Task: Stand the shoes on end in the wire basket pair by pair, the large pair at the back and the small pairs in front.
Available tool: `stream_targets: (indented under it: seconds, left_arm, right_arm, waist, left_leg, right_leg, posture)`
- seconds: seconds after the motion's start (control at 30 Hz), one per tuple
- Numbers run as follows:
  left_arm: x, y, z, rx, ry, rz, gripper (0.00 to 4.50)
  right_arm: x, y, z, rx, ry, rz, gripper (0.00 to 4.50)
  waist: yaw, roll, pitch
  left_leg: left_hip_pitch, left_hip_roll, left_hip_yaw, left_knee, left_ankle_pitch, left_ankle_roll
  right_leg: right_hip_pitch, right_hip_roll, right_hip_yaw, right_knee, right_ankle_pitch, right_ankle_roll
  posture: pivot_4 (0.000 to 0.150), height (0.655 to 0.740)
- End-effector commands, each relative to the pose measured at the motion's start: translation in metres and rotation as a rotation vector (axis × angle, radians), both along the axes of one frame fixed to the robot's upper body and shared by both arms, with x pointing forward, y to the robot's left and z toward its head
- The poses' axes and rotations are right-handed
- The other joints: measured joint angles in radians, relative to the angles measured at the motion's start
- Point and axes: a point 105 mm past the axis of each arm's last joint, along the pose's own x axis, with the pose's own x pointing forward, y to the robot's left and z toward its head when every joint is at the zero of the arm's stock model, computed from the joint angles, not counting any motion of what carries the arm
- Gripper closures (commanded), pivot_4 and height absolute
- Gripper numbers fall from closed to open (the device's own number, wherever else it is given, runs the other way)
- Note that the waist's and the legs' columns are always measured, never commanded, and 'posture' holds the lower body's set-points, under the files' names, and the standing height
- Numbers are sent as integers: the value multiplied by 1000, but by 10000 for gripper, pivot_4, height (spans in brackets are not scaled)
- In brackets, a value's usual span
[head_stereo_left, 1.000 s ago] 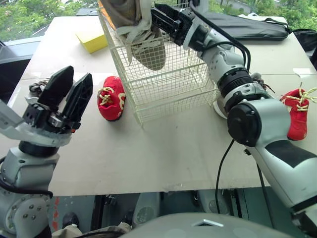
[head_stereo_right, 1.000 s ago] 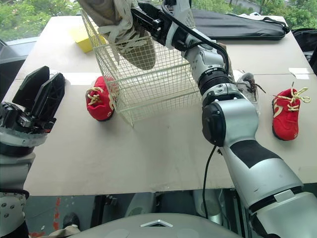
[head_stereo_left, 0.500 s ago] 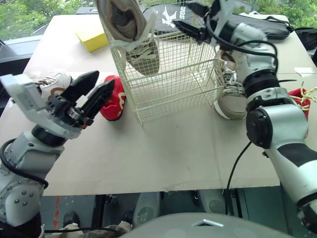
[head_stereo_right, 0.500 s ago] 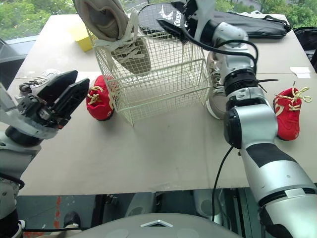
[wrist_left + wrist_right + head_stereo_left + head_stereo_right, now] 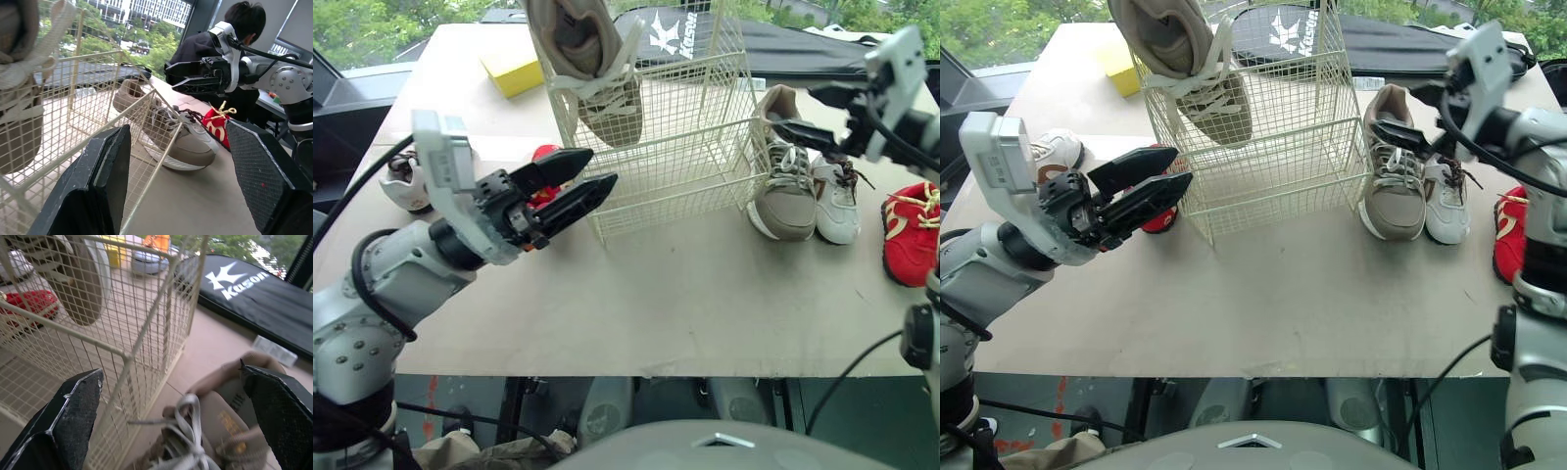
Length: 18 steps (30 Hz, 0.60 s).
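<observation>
The cream wire basket (image 5: 675,147) stands mid-table with one large tan shoe (image 5: 592,59) on end against its back left side, heel up over the rim. Its mate, a second tan shoe (image 5: 783,186), lies flat just right of the basket beside a grey-white shoe (image 5: 837,196). My right gripper (image 5: 795,110) hovers open above that tan shoe's collar (image 5: 220,421). In front of the basket's left corner, my left gripper (image 5: 592,171) is open and points at the basket. A small red shoe (image 5: 543,155) lies behind it, and another red shoe (image 5: 913,230) lies at the far right.
A small white shoe (image 5: 406,181) rests near the table's left edge. A yellow block (image 5: 514,73) and a long black bag (image 5: 803,44) lie at the back. A person (image 5: 234,29) sits beyond the table's right side.
My right gripper has let go of the tan shoe in the basket and swung right to hover over the second tan shoe. My left gripper has swung right toward the basket.
</observation>
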Motion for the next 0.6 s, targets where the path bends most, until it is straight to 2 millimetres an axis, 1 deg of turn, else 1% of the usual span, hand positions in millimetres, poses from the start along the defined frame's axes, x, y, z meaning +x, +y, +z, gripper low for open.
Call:
stream_targets:
  seconds: [0.03,0.13,0.27,0.4,0.47,0.6]
  left_arm:
    - [-12,-11,-2,47,18,-114,10968]
    - [-8,-13,-9,139,48,-91,10968]
    - [-7,-19,-7,122,41,-128,10968]
    - [-6,-19,-7,114,45,-131,10968]
    - [-6,-17,-8,106,51,-132,10968]
    - [-6,-16,-8,94,61,-136,10968]
  right_arm:
    - [-11,-11,1,-24,1,-91,501]
    - [-19,-14,-17,-16,70,-135,501]
    - [-31,-12,-46,45,173,-180,501]
    - [-44,-9,-65,64,233,-187,501]
    - [-50,-10,-68,97,249,-207,501]
    - [-65,-16,-62,273,291,-233,501]
  waist:
    - [-3,0,0]
    - [2,0,0]
    - [5,0,0]
    - [5,0,0]
    - [5,0,0]
    - [5,0,0]
  left_leg:
    - [1,0,3,0,-1,2]
    - [1,1,2,0,-2,4]
    - [0,0,2,1,-2,4]
    - [0,0,2,1,0,0]
    - [0,0,2,1,0,0]
    - [1,0,2,1,0,1]
  right_leg:
    - [0,1,1,1,0,0]
    - [1,2,0,1,0,0]
    - [1,1,0,-1,0,0]
    - [1,1,0,-1,0,0]
    - [1,1,0,-1,0,0]
    - [1,2,0,0,0,0]
  posture:
    - [1500,7400]
    - [1500,7400]
    - [1500,7400]
    - [1500,7400]
    - [1500,7400]
    - [1500,7400]
